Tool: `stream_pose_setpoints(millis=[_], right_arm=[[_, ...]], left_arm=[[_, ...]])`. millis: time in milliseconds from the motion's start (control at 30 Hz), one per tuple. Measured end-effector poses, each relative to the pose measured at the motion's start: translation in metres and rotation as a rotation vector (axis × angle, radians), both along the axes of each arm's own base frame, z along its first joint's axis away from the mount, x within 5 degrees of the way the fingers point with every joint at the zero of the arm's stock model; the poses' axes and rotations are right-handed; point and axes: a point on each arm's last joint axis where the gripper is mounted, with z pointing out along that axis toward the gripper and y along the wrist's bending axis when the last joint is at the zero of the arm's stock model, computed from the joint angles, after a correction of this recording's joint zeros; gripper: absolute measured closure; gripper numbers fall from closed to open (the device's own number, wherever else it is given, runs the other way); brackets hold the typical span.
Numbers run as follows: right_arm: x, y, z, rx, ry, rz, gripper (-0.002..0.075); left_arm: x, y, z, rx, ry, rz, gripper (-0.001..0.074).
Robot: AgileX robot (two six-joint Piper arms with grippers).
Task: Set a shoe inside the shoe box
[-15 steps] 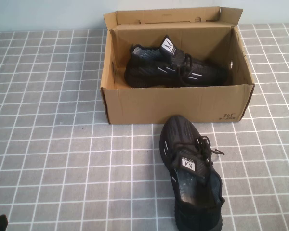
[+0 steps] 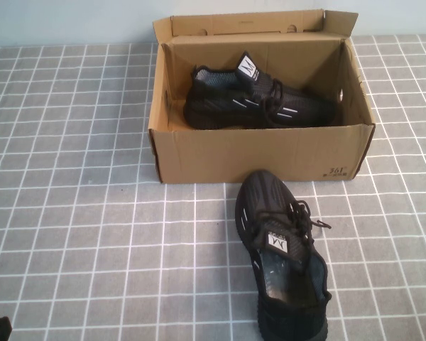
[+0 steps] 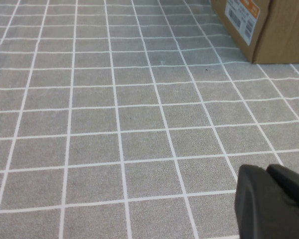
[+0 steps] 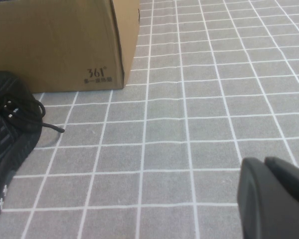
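Shoe [image 2: 282,259] lies on the table just near of the shoe box [image 2: 263,153], long axis near-far, toe toward box; its mate [image 2: 259,105] already inside. Right gripper [image 4: 274,199] shut, empty, right of shoe, nearer. Left gripper [image 3: 271,201] shut, near-left corner

We see mostly the grey tablecloth [image 3: 114,114] with its white grid lines — bare across nearly the whole view. Ahead of us stands one lower corner of the shoe box [image 3: 279,30], brown cardboard resting on the cloth, with a white and orange barcode label [image 3: 241,15] on its side. Close in, our left gripper [image 3: 271,201] shows as black fingers pressed together — holding nothing.
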Motion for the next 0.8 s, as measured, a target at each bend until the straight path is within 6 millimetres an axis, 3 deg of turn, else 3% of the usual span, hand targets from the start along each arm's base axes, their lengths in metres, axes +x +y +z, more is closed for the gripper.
stream_pose_setpoints(millis=[800], right_arm=[[0.0006,0.0003,0.0024,0.019,-0.025,-0.001,0.0742]], left_arm=[[0.0000,0.0000,0.0000,0.000,0.000,0.000,0.0736]])
